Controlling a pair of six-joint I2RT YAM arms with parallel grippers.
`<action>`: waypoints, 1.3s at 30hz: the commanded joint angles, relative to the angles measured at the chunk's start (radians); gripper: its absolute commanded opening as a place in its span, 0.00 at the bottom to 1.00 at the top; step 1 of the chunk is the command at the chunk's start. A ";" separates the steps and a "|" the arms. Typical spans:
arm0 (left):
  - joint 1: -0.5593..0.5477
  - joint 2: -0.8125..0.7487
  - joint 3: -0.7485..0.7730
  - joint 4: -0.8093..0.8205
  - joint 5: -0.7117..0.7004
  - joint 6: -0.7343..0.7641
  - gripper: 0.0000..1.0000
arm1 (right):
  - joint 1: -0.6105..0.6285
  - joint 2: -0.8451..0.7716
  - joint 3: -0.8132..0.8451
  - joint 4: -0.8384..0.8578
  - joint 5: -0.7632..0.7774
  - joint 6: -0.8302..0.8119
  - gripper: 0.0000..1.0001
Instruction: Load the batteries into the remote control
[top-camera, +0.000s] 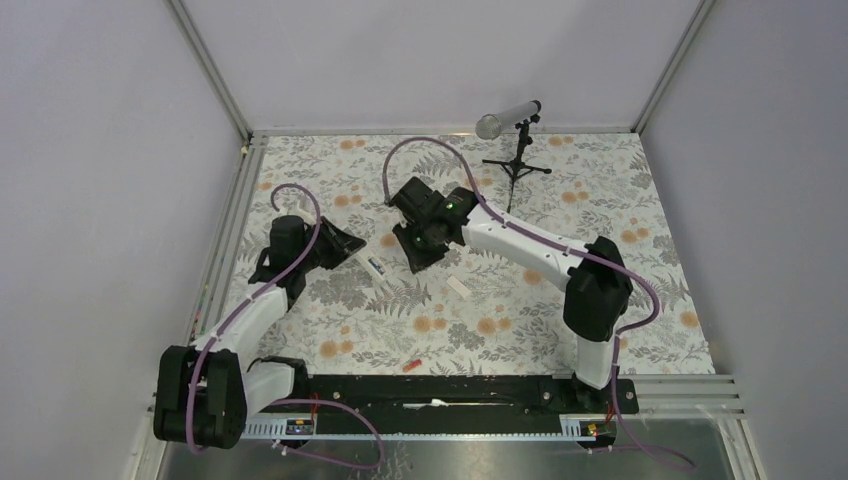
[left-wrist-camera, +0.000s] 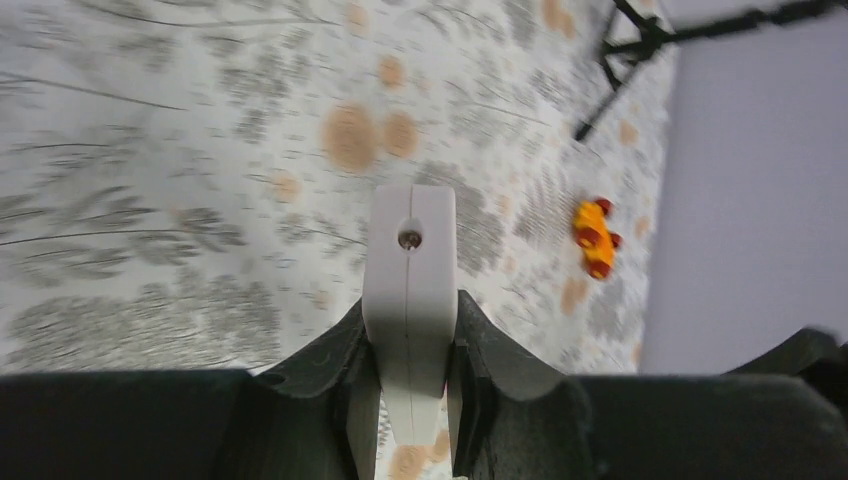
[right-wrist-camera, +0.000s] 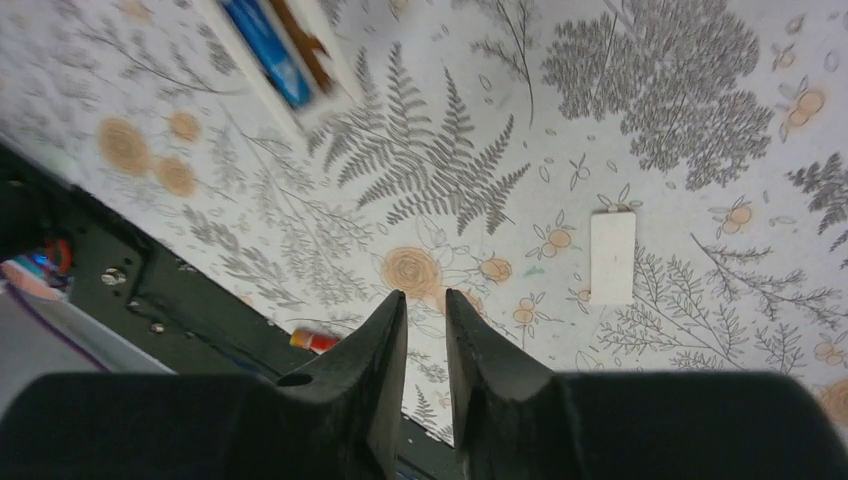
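**A:** Right gripper (right-wrist-camera: 423, 300), go.

**B:** Fingers a narrow gap apart with nothing between them. It hangs over the desk (top-camera: 600, 200), pointing down.

**A:** Where's the loose cell from there?

**B:** The red battery (right-wrist-camera: 315, 340) is at 8 o'clock in the right wrist view, just past the left finger and beside the black base rail (top-camera: 480, 385). In the top view it's at 6 o'clock from that gripper, well apart. Its long axis runs roughly 3–9, slightly tilted. I can't tell which end is which.

**A:** Left gripper (left-wrist-camera: 412, 310)?

**B:** Clamped on the remote control (left-wrist-camera: 410, 250), fingers on its two long sides. In the left wrist view the bar sticks out past the fingertips toward 12. In the top view its long axis runs 10–4, with the free end pointing at 4, near the right gripper. The open bay faces up. The blue battery (right-wrist-camera: 268, 45) sits in it, lying along the remote. The slot beside it looks unfilled, though that part is blurred.

**A:** Which arm gets the red one?

**B:** I'd say the right. It's free and a bit nearer. It would need to travel toward 6 and set its fingers across the 3–9 axis. Then the cell has to be turned onto the remote's 10–4 line.

**A:** Cover (right-wrist-camera: 612, 257)?

**B:** Flat on the desk at 2 o'clock in the right wrist view, apart from everything.
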 joint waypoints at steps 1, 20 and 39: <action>0.027 -0.060 0.078 -0.195 -0.197 0.072 0.00 | 0.030 -0.053 -0.165 0.112 0.022 0.002 0.31; 0.081 -0.191 0.099 -0.389 -0.277 0.126 0.00 | 0.358 -0.422 -0.803 0.460 -0.191 -0.230 0.48; 0.188 -0.279 0.084 -0.541 -0.277 0.161 0.00 | 0.600 -0.263 -0.804 0.500 0.113 -0.207 0.32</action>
